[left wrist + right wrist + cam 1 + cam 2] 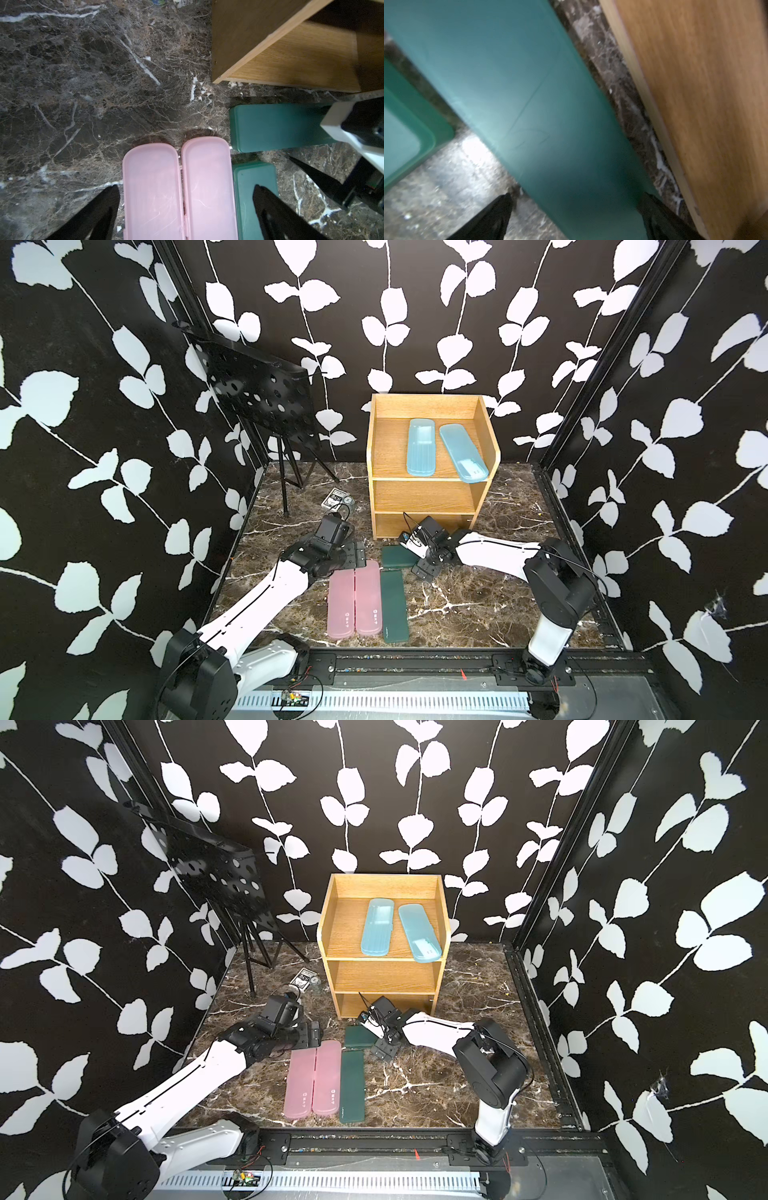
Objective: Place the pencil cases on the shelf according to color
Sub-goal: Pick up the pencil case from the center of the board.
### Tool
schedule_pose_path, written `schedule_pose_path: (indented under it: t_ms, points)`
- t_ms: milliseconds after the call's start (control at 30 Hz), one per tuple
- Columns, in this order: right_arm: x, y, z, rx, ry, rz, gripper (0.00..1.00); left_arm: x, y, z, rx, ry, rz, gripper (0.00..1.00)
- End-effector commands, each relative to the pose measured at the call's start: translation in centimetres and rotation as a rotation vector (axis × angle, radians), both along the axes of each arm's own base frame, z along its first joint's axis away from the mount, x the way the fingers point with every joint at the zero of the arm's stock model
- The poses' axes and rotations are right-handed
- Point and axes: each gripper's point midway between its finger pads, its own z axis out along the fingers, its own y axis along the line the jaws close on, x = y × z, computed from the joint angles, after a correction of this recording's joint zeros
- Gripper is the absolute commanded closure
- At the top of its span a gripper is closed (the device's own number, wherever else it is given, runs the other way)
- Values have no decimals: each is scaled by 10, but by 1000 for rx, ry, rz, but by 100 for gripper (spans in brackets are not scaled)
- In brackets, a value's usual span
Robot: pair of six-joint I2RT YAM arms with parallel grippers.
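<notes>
On the desk (478, 614) before the shelf (424, 406), the right gripper (577, 195) straddles a dark green pencil case (529, 93), jaws spread; the left gripper (187, 187) hovers spread above 2 pink cases (151, 187).

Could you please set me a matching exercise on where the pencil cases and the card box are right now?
1. blue cases
2. pink cases
3. crosswise green case
4. card box

A. by the black stand's feet
B. between the right gripper's open jaws
C. on the shelf's top tier
D. side by side below the left gripper

Pairs: 1-C, 2-D, 3-B, 4-A
</notes>
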Motion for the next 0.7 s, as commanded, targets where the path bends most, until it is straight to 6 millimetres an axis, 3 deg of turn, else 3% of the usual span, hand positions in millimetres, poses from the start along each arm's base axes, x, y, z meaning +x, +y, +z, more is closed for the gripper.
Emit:
schedule_pose_path:
  t_ms: [0, 133, 333, 667]
  points:
    - [-2, 3, -8, 6, 37, 5, 1, 1, 1, 12, -7, -17, 12, 1]
    - [-9, -6, -4, 8, 59, -64, 4, 1, 0, 14, -12, -18, 10, 1]
    - [-36, -30, -10, 2, 136, -181, 7, 1, -3, 12, -26, -14, 5, 1]
    - [-60, -47, 4, 42, 122, -345, 10, 0, -9, 17, -57, -18, -13, 1]
